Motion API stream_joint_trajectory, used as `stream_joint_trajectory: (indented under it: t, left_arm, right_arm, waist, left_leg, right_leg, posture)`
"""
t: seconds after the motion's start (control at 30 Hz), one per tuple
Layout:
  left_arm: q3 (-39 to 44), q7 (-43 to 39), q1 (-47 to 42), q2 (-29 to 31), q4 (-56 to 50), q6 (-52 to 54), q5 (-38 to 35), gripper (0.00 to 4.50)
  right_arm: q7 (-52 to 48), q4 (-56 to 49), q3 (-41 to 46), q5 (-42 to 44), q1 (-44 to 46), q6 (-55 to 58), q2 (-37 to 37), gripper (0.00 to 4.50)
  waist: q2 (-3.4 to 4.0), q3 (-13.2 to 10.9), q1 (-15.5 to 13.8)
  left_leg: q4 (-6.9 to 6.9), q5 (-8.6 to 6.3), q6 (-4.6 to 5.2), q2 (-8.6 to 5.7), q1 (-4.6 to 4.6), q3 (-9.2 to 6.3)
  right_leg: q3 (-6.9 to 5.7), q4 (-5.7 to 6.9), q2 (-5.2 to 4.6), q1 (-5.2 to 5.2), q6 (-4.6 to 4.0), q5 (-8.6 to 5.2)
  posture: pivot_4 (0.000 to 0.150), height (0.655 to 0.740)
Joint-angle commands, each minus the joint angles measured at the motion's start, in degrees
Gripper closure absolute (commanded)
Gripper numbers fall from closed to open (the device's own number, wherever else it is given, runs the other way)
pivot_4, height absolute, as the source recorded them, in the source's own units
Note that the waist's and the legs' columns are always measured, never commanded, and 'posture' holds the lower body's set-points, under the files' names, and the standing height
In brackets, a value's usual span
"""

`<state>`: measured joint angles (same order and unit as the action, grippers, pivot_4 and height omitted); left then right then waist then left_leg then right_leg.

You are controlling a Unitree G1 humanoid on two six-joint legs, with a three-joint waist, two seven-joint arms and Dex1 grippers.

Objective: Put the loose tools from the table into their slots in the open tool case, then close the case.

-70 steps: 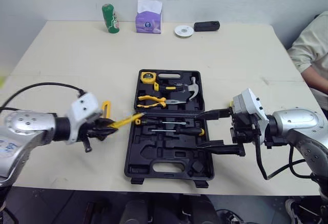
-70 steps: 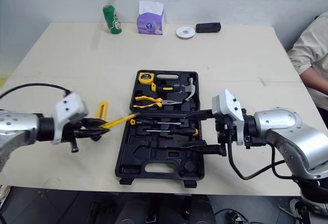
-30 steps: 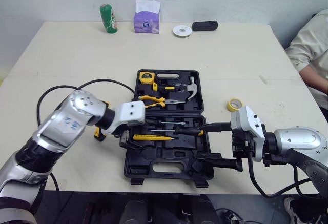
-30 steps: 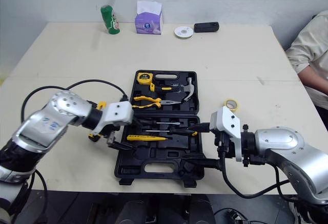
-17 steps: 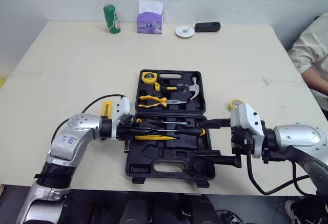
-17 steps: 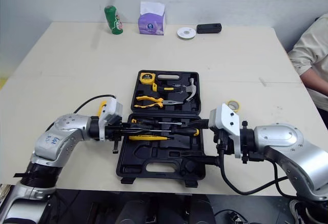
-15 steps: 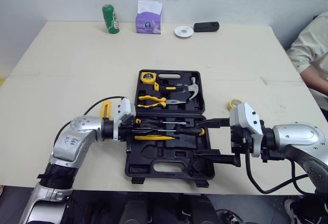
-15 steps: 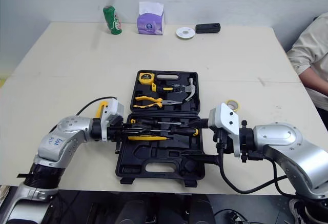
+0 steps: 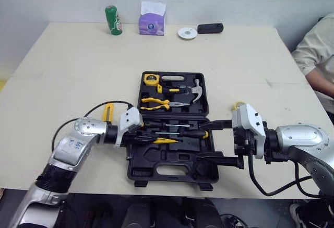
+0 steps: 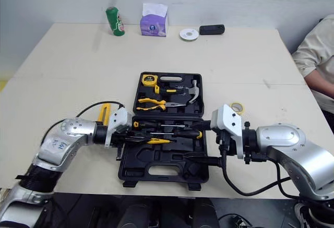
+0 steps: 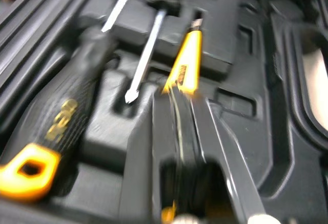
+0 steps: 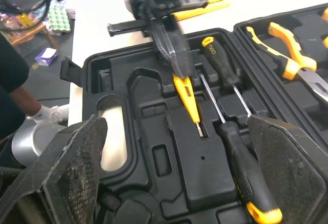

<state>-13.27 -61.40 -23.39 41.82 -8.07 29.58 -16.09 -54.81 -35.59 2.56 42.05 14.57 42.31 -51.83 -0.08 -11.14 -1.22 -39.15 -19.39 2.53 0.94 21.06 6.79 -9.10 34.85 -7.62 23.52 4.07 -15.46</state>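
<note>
The black tool case (image 9: 172,169) lies open in the middle of the table. Its far half holds a tape measure (image 9: 151,78), pliers (image 9: 156,102) and a hammer (image 9: 195,88). Two screwdrivers (image 9: 182,132) lie in the near half. My left gripper (image 9: 142,139) reaches in from the case's left edge, shut and pressing on top of a slim yellow voltage tester (image 9: 166,141) that lies low over the near half, just in front of the screwdrivers (image 11: 77,96). My right gripper (image 9: 211,142) stands wide open over the case's right edge, its pads (image 12: 77,167) far apart.
A yellow tool (image 9: 108,111) lies on the table left of the case, and a yellow tape roll (image 10: 237,106) lies to the case's right. At the back edge stand a green can (image 9: 111,19), a tissue box (image 9: 152,17), a white disc (image 9: 187,32) and a black object (image 9: 210,27). A person (image 9: 318,50) sits far right.
My left gripper carried the yellow voltage tester from the table on the left into the case's near half. The right gripper stayed open and drifted slightly toward the front along the case's edge.
</note>
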Motion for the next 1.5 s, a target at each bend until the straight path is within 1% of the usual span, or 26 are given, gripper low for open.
stream_joint_trajectory:
  t: [0.03,0.13,0.23,0.3,0.33,0.37,0.4,0.43,0.47,0.5,0.53,0.57,0.6,0.63,0.7,0.73,0.8,0.83,0.93,1.0,1.07,1.17,1.2,1.37,1.43,1.5]
  left_arm:
    - [-7.85,1.82,3.71,2.29,4.48,0.23,9.27,4.44]
    - [-7.86,2.57,3.48,1.69,4.33,0.27,9.28,4.44]
    - [-5.62,3.24,3.43,0.24,3.66,-1.43,7.16,4.44]
    - [-2.0,2.67,3.81,-1.09,2.32,-3.93,3.57,4.44]
    - [1.29,2.56,4.01,-2.1,1.12,-2.86,0.09,4.44]
    - [5.9,2.58,4.18,-2.89,-0.82,0.31,-5.06,4.18]
    - [10.1,2.61,4.42,-3.23,-2.67,3.48,-9.79,3.83]
    - [13.96,2.92,4.98,-3.26,-4.24,6.25,-13.68,3.73]
    - [17.23,4.05,5.84,-3.14,-5.68,8.26,-16.35,3.16]
    - [20.21,5.73,6.61,-3.17,-6.67,9.81,-18.22,2.74]
    - [23.85,8.01,7.76,-3.62,-7.57,10.64,-19.8,2.35]
    - [28.76,10.48,10.63,-3.64,-7.79,11.27,-20.61,1.87]
    - [32.01,12.12,12.68,-3.63,-7.93,11.69,-21.11,1.68]
    - [35.82,13.57,16.61,-3.18,-7.6,10.64,-19.69,1.09]
    - [41.76,16.56,22.54,-2.85,-6.51,8.62,-17.23,0.19]
    - [45.01,18.73,24.85,-2.81,-5.27,8.11,-16.31,0.08]
    - [52.03,23.24,28.13,-2.54,-1.32,6.69,-14.81,0.08]
    - [54.03,24.7,28.91,-2.34,-0.14,6.35,-14.52,0.08]
    - [61.49,32.15,31.64,0.17,7.01,3.64,-8.94,0.08]
    - [63.99,33.78,33.44,1.3,9.48,2.95,-7.43,0.08]
    - [65.98,33.43,34.23,1.59,10.94,3.52,-8.73,0.08]
    - [66.92,32.39,35.38,1.38,10.28,4.55,-10.06,0.08]
    - [66.74,32.28,35.67,1.24,9.62,4.87,-10.24,0.08]
    - [64.91,32.2,36.08,0.85,7.01,6.21,-11.08,0.08]
    - [63.12,32.15,36.24,0.76,4.46,6.23,-10.83,0.08]
    - [61.14,33.77,35.16,-0.46,-0.29,8.51,-12.13,0.08]
  right_arm:
    - [0.19,-0.99,0.57,0.47,-0.2,-0.7,0.42,0.0]
    - [0.37,-1.24,0.6,0.52,-0.47,-0.64,0.53,0.0]
    - [0.48,-1.14,0.87,0.47,-0.75,-0.77,0.56,0.0]
    - [0.87,-0.67,1.4,0.18,-0.96,-1.15,0.75,0.0]
    - [1.28,-0.17,1.84,0.03,-0.98,-1.37,1.02,0.0]
    - [1.88,0.86,2.76,0.02,-1.03,-1.45,1.38,0.0]
    - [2.36,2.03,3.68,-0.22,-1.13,-1.71,1.61,0.0]
    - [2.78,3.35,4.64,-0.59,-1.38,-1.86,1.6,0.0]
    - [3.08,4.82,5.66,-1.27,-2.03,-2.26,1.27,0.0]
    - [3.36,6.42,6.5,-2.33,-2.58,-2.97,0.97,0.0]
    - [3.96,8.8,7.73,-3.6,-3.19,-3.81,0.76,0.0]
    - [4.71,12.51,9.73,-5.37,-3.8,-5.01,0.34,0.0]
    - [5.16,15.04,11.09,-6.55,-4.17,-5.85,0.11,0.0]
    - [5.02,18.91,13.38,-7.94,-4.92,-7.22,-0.76,0.0]
    - [4.69,24.85,16.65,-10.04,-5.91,-9.49,-2.16,0.0]
    - [4.8,27.65,17.91,-11.3,-6.24,-10.59,-2.87,0.0]
    - [4.45,33.84,20.18,-13.62,-6.69,-12.97,-4.53,0.0]
    - [3.99,35.99,20.8,-14.33,-6.73,-13.95,-5.07,0.0]
    - [4.56,46.32,22.05,-18.68,-6.58,-18.92,-7.2,0.0]
    - [5.12,51.31,22.09,-20.7,-6.22,-21.32,-7.96,0.0]
    - [4.69,54.3,22.06,-21.65,-6.05,-23.02,-8.14,0.0]
    - [3.63,56.22,21.76,-22.43,-6.05,-24.53,-8.13,0.0]
    - [3.4,56.4,21.71,-22.54,-6.0,-24.79,-8.09,0.0]
    - [2.75,55.65,21.5,-22.62,-5.29,-24.31,-7.97,0.0]
    - [2.11,53.5,21.46,-22.0,-5.21,-23.47,-7.95,0.0]
    - [0.97,48.42,21.76,-19.63,-5.44,-20.9,-7.44,0.0]
  waist:
    - [0.24,0.52,0.05]
    - [0.37,1.07,0.01]
    - [0.46,1.23,-0.03]
    - [0.49,1.25,-0.07]
    - [0.48,1.25,-0.09]
    - [0.46,1.23,-0.09]
    - [0.4,1.19,-0.06]
    - [0.11,1.02,-0.02]
    - [-0.06,0.91,-0.03]
    - [-0.14,0.87,-0.04]
    - [-0.15,0.86,-0.08]
    - [-0.15,0.86,-0.09]
    - [-0.15,0.86,-0.1]
    - [-0.13,0.87,0.01]
    - [-0.12,0.85,0.28]
    - [-0.14,0.84,0.32]
    - [-0.2,0.8,0.23]
    - [-0.22,0.79,0.2]
    - [-0.22,0.79,-0.14]
    - [-0.21,0.79,-0.06]
    - [-0.16,0.8,-0.05]
    - [-0.1,0.77,-0.04]
    - [-0.08,0.76,0.04]
    - [0.03,0.69,0.11]
    - [0.09,0.65,0.15]
    - [0.19,0.59,0.19]
  left_leg:
    - [0.01,-0.01,-0.01,0.01,-0.05,0.0]
    - [0.08,-0.1,-0.05,0.07,-0.32,0.01]
    - [0.14,-0.35,0.08,0.14,-0.68,0.03]
    - [0.15,-0.47,0.18,0.16,-0.78,0.02]
    - [0.15,-0.47,0.17,0.17,-0.76,0.02]
    - [0.14,-0.36,-0.05,0.19,-0.75,0.02]
    - [0.13,-0.36,-0.06,0.19,-0.72,0.02]
    - [0.13,-0.35,-0.06,0.18,-0.62,0.02]
    - [0.03,-0.29,-0.1,0.18,-0.28,0.02]
    - [-0.05,-0.19,-0.12,0.17,0.07,-0.05]
    - [-0.06,-0.15,-0.13,0.16,0.13,-0.05]
    - [-0.05,-0.1,-0.1,0.14,0.11,-0.06]
    - [-0.05,-0.09,-0.08,0.13,0.11,-0.05]
    - [-0.05,-0.08,-0.07,0.1,0.1,-0.05]
    - [-0.01,-0.11,-0.02,0.09,0.03,0.03]
    - [0.01,-0.11,0.0,0.08,0.08,0.05]
    - [0.01,-0.12,0.02,0.08,0.09,0.05]
    - [0.01,-0.14,0.03,0.09,0.09,0.05]
    - [0.01,-0.27,0.04,0.11,0.04,-0.01]
    - [0.02,-0.37,-0.1,0.12,0.05,0.0]
    - [0.05,-0.39,-0.06,0.12,0.1,0.03]
    - [0.06,-0.48,-0.17,0.12,0.15,0.04]
    - [0.06,-0.58,-0.35,0.12,0.13,0.04]
    - [0.06,-0.55,-0.45,0.14,0.1,0.04]
    - [0.07,-0.56,-0.47,0.14,0.1,0.05]
    - [0.08,-0.57,-0.47,0.14,0.11,0.05]
  right_leg:
    - [0.0,-0.16,0.0,-0.03,-0.02,-0.01]
    - [0.01,-0.16,0.02,-0.19,-0.13,-0.08]
    - [0.05,-0.13,0.02,-0.5,-0.21,-0.13]
    - [0.07,-0.15,0.01,-0.6,-0.23,-0.14]
    - [0.07,-0.16,0.01,-0.58,-0.22,-0.14]
    - [0.06,-0.18,0.01,-0.57,-0.23,-0.15]
    - [0.06,-0.18,0.01,-0.54,-0.24,-0.15]
    - [0.06,-0.18,0.01,-0.44,-0.23,-0.14]
    - [0.06,-0.05,0.01,-0.09,-0.23,-0.14]
    - [0.0,0.0,0.01,0.16,-0.21,-0.12]
    - [-0.01,0.0,0.01,0.2,-0.21,-0.12]
    - [-0.03,-0.01,0.01,0.15,-0.2,-0.11]
    - [-0.04,0.0,0.01,0.14,-0.2,-0.11]
    - [-0.05,0.0,0.02,0.11,-0.17,-0.1]
    - [-0.04,0.0,0.03,0.05,-0.14,-0.08]
    - [-0.04,-0.01,0.03,0.08,-0.12,-0.07]
    - [-0.05,-0.18,0.04,0.1,-0.11,-0.07]
    - [-0.05,-0.22,0.04,0.11,-0.11,-0.07]
    - [-0.02,-0.18,-0.01,0.12,-0.13,-0.07]
    - [0.0,-0.19,-0.04,0.17,-0.15,-0.08]
    - [0.02,-0.21,-0.05,0.24,-0.15,-0.09]
    - [0.02,-0.25,-0.12,0.26,-0.16,-0.09]
    - [0.02,-0.25,-0.12,0.26,-0.16,-0.09]
    - [0.04,-0.17,-0.12,0.27,-0.18,-0.1]
    - [0.05,-0.16,-0.12,0.29,-0.19,-0.11]
    - [0.05,-0.16,-0.12,0.3,-0.19,-0.11]
  posture:
    - [0.15,0.7278]
    - [0.15,0.7278]
    - [0.15,0.7278]
    - [0.15,0.7278]
    - [0.15,0.7278]
    - [0.15,0.7278]
    - [0.15,0.7278]
    - [0.15,0.7278]
    - [0.15,0.7278]
    - [0.15,0.7278]
    - [0.15,0.7278]
    - [0.15,0.7278]
    - [0.15,0.7278]
    - [0.15,0.7278]
    - [0.15,0.7278]
    - [0.15,0.7278]
    - [0.15,0.7278]
    - [0.15,0.7278]
    - [0.15,0.7278]
    - [0.15,0.7278]
    - [0.15,0.7278]
    - [0.15,0.7278]
    - [0.15,0.7278]
    - [0.15,0.7278]
    - [0.15,0.7278]
    - [0.15,0.7278]
